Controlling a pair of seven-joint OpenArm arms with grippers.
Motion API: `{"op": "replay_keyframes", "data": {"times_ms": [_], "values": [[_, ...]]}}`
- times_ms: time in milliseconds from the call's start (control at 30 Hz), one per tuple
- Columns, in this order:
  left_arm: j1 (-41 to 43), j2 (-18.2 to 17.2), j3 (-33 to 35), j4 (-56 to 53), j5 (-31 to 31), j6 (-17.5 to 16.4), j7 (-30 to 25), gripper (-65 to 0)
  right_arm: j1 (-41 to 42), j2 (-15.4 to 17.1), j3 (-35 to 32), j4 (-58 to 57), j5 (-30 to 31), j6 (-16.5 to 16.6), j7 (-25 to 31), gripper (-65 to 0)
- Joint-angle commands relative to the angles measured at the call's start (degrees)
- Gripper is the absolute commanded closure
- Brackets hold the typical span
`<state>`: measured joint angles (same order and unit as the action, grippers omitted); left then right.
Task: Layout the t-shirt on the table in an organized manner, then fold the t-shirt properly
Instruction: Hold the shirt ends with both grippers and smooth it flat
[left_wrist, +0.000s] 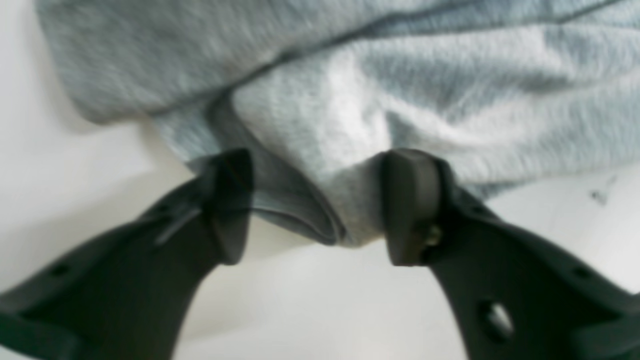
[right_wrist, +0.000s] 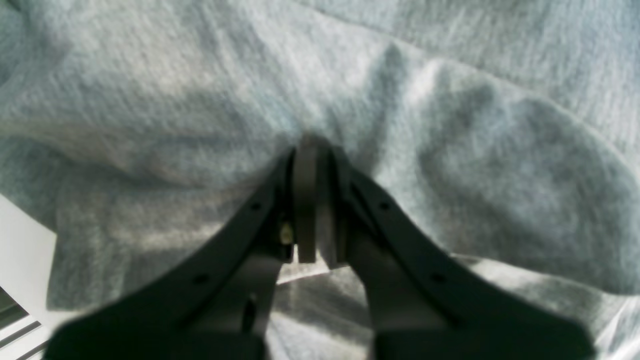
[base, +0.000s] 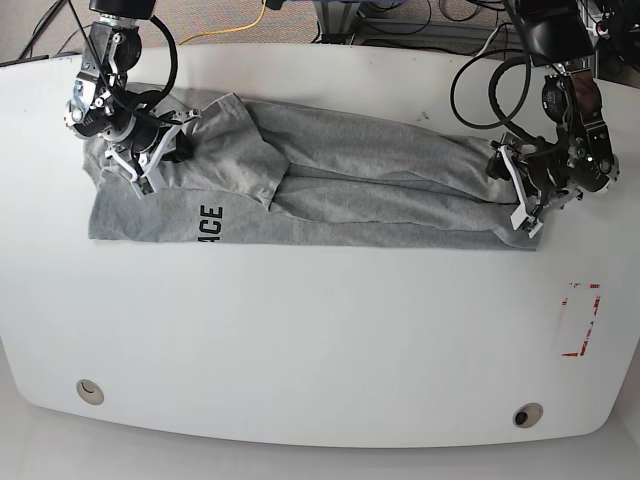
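From my remote seat, much stays hidden. Both wrist views are blurred, and the t-shirt (base: 330, 180) nearly fills the right one, but in the left one I can see its edge against the white table. On its near side only the letters "ACE" show in the base view; the rest of the print is folded under. The upper links of both arms are cut off at the top of that view.

The left gripper (left_wrist: 315, 210) sits low at the shirt's end toward the table's (base: 320, 340) right edge, tilted down toward the cloth. Its jaws stand apart, released, with a folded hem of grey fabric lying between the two pads; one pad touches the cloth, but nothing is pinched.

The right gripper (right_wrist: 312, 200) reaches down near the far left corner of the table, its jaws clenched together with the tips pressed into a bunched ridge of fabric. Whether cloth is actually caught between the pads I cannot make out.

I count one shirt, stretched long and rumpled across the far half of the table, two arms, two round holes (base: 527, 414) near the near edge, and one red tape rectangle (base: 580, 318) by the right edge.
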<state>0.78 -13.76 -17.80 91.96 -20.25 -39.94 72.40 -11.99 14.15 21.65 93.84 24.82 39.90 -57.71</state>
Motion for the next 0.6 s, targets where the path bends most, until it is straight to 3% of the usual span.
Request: {"op": "replay_keyframes", "data": {"times_ms": [0,100,433,567], "values": [[-0.73,-2.81,-0.26,0.39,0.07,-0.06,-0.53,-29.9,0.08,0.57,0.02,0.53,-0.16,0.1,-0.79,-4.9],[-0.73,-4.31,-0.26,-1.02,-0.1,-0.06,-0.53,-27.1,0.08,0.66,0.02,0.53,-0.16,0.1,-0.79,-4.9],[-0.73,-9.58,-0.26,-3.3,-0.36,-0.06,-0.53,-27.4,0.43,0.92,0.02,-1.84,-0.16,0.1,-0.79,-4.9],[-0.82,-11.43,-1.85,-3.3,-3.09,-0.06,-0.45,-27.5,0.52,0.92,0.02,-3.43,-0.16,0.1,-0.7,-4.9]]}}
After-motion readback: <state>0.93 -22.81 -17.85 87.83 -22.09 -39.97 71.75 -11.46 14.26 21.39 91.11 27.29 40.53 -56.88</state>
